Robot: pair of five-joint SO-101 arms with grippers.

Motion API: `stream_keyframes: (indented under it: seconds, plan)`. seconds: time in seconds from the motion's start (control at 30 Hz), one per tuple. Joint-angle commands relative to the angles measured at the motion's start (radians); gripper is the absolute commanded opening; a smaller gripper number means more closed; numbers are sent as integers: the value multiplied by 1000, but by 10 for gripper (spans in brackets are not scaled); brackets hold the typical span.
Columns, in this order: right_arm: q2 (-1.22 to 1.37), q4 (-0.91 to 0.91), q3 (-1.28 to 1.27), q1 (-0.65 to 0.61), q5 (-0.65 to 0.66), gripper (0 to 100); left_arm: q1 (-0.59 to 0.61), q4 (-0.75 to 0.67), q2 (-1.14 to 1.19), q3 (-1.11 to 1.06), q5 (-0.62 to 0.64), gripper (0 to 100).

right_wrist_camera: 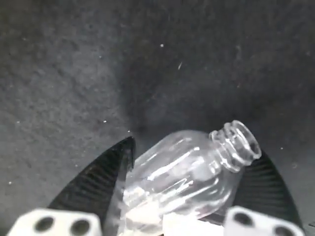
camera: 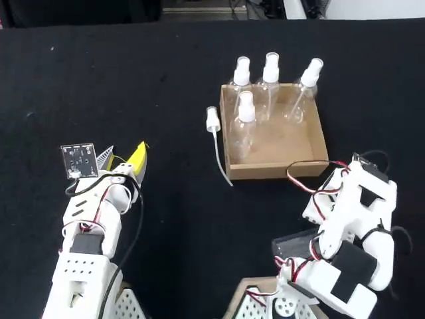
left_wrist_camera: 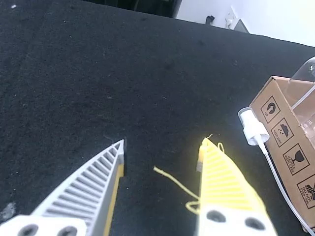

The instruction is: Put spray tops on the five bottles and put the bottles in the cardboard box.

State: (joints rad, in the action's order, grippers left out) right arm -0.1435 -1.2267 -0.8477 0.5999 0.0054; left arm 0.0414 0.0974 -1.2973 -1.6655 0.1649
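High view, box: the cardboard box (camera: 279, 171) sits on the black counter (camera: 133, 80). Four capped bottles (camera: 246, 119) stand in it, three along the far wall and one nearer the left wall.
High view, spray top: the one loose spray top (camera: 212, 119) lies on the counter just beside the box's left wall, its thin tube trailing toward the near corner.
High view, arms: the left end effector (camera: 123, 159) hangs over the counter well apart from the spray top. The right arm (camera: 352, 226) is folded up near the box's near right corner.
Left wrist view, left end effector: the left end effector (left_wrist_camera: 162, 145) stands spread apart with nothing in it. The spray top (left_wrist_camera: 251, 125) lies beyond it, close against the cardboard box (left_wrist_camera: 285, 128).
Left wrist view, risk: the end effector could catch the box wall and shove the box. It could also pinch the tube instead of the head and bend it. The loose yellow thread (left_wrist_camera: 172, 179) hanging from it could snag.
Right wrist view, right end effector: the right end effector (right_wrist_camera: 194, 150) is closing around the uncapped bottle (right_wrist_camera: 187, 177). The bottle lies on its side on the counter with its open neck pointing away.
Right wrist view, risk: smooth clear plastic gripped by the body may twist or slip when the top is pressed on. The sideways neck makes feeding in the long tube harder, and a hard squeeze might dent the bottle.
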Motion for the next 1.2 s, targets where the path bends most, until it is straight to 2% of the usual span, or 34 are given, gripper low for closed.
stream_keyframes:
  seconds: [0.0, 0.1, 0.13, 0.2, 0.37, 0.43, 0.63, 0.83, 0.9, 1.03, 1.17]
  plan:
    - [-10, 15, 62, 18, -2, 180, -5, -26, -12, -5, 9, 234]
    - [-7, 15, 151, 31, 9, 28, -5, -26, -12, -5, 9, 234]
    - [-2, 11, 176, 41, 28, 5, -5, -26, -12, -5, 9, 234]
    - [-2, 14, 203, 63, 57, 33, -4, -26, -12, -5, 9, 234]
    - [-1, 110, 266, 107, 75, 12, -4, -26, -12, -4, 9, 234]
    - [-1, 175, 274, 107, 147, 12, -4, -26, -12, -4, 9, 234]
    - [1, 330, 274, 106, 600, 12, -4, -26, -12, -4, 9, 234]
    - [2, 353, 249, 117, 1201, 12, -4, -26, -14, -4, 9, 234]
    - [13, 353, 200, 123, 1297, 20, -4, -26, -14, -4, 9, 234]
    - [27, 356, 150, 130, 1293, 129, -4, -26, -14, -4, 9, 234]
    - [21, 354, 154, 146, 1086, 214, -4, -26, -14, -4, 9, 234]
